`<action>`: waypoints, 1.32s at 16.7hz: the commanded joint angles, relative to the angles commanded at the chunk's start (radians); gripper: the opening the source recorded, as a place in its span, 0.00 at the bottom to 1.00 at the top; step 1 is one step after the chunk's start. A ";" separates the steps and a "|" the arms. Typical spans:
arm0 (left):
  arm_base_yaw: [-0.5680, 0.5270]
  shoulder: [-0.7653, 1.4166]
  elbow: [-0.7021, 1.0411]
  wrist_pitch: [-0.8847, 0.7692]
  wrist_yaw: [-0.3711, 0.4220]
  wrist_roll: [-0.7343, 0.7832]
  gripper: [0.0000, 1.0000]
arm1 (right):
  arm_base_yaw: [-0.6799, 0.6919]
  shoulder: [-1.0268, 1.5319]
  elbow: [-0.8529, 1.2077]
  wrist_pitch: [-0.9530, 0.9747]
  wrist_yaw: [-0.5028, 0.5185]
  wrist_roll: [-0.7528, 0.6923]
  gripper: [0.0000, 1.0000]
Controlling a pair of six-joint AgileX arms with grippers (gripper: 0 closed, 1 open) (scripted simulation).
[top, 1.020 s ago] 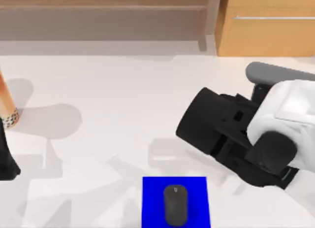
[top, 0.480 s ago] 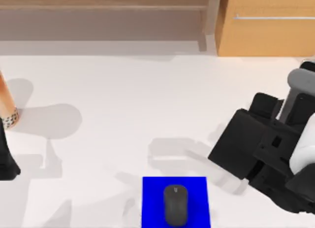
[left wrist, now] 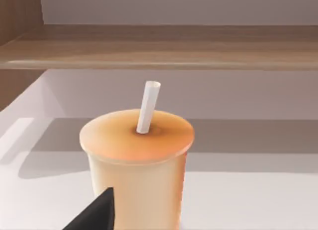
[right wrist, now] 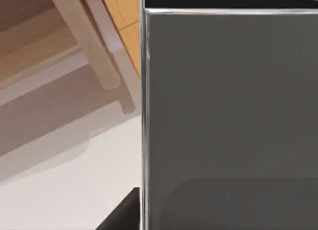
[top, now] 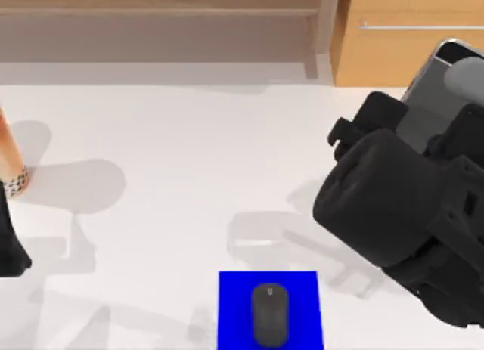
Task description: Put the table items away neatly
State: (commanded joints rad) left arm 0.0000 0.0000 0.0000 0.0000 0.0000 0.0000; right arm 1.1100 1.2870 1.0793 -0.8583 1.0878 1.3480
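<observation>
Right gripper (top: pixel 423 123), at three o'clock on the table (top: pixel 189 153), grips the smartphone (top: pixel 431 85) by its edges: thin, rigid, slick glass, so hold it firmly.

We see the smartphone (right wrist: pixel 228 115) with a smooth matt grey screen and a thin shiny metal-looking edge. The cup-like cylinder (left wrist: pixel 136 165) looks smooth and satiny tan-orange, with a plain white straw (left wrist: pixel 148 107). The mouse (top: pixel 269 314) is matt black plastic on a flat blue mat (top: pixel 234 312). The table (top: pixel 189 176) is smooth white; wood-grain furniture (top: pixel 408 40) sits behind it.
</observation>
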 joint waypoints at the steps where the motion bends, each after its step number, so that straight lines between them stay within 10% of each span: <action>1: 0.000 0.000 0.000 0.000 0.000 0.000 1.00 | 0.016 -0.004 0.020 0.013 0.008 0.001 0.00; 22: 0.000 0.000 0.000 0.000 0.000 0.000 1.00 | -0.286 0.056 -0.251 0.288 -0.045 -0.324 0.00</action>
State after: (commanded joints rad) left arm 0.0000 0.0000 0.0000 0.0000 0.0000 0.0000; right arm 0.8236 1.3428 0.8279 -0.5702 1.0423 1.0237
